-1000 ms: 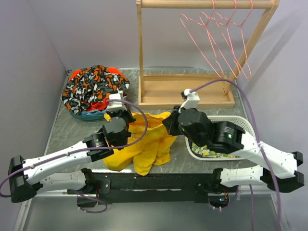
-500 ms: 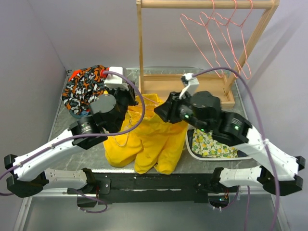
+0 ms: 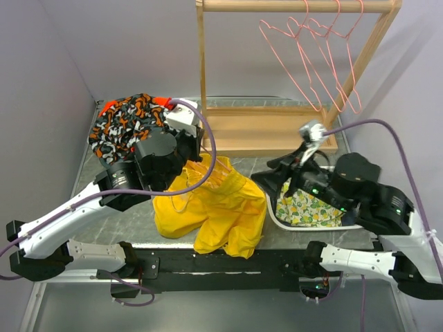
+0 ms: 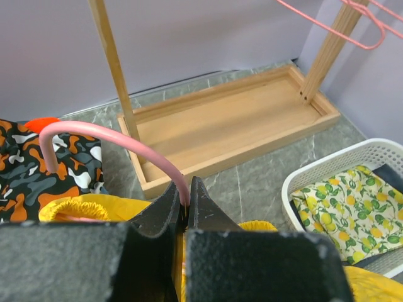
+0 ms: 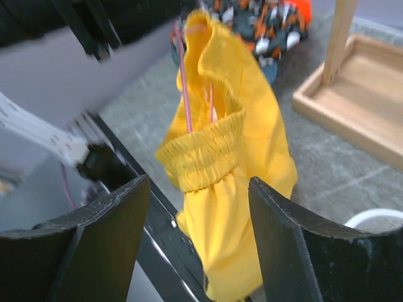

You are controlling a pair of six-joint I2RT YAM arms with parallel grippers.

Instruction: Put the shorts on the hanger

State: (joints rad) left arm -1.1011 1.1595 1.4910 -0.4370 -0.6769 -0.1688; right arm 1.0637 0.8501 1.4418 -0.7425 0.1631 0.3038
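Cloth like that looked light and limp: the bright yellow soft fabric shorts [image 3: 211, 207] hung in folds from the thin pink wire hanger [image 4: 107, 135], their legs slumped on the worktop close to the middle of its near edge. From the right wrist view the pink wire ran down inside the gathered elastic waistband. The shorts therefore seemed to be carried by the hanger, though I could not tell how evenly.

The left pincer [image 4: 187, 192] was clamped tight on the wire just under the hook, raised above the worktop. The right pincer [image 5: 198, 185] stood with its jaws wide apart, holding nothing, and faced the waistband from the side of the white plastic basket [image 3: 304, 226] at the right edge.

To my eye the waistband was the place to take hold, being thicker, bunched and less likely to slip than the smooth legs. The wire itself looked springy and thin, apt to twist in a pinch. The loose cloth could slide off one shoulder if the hanger tilted.
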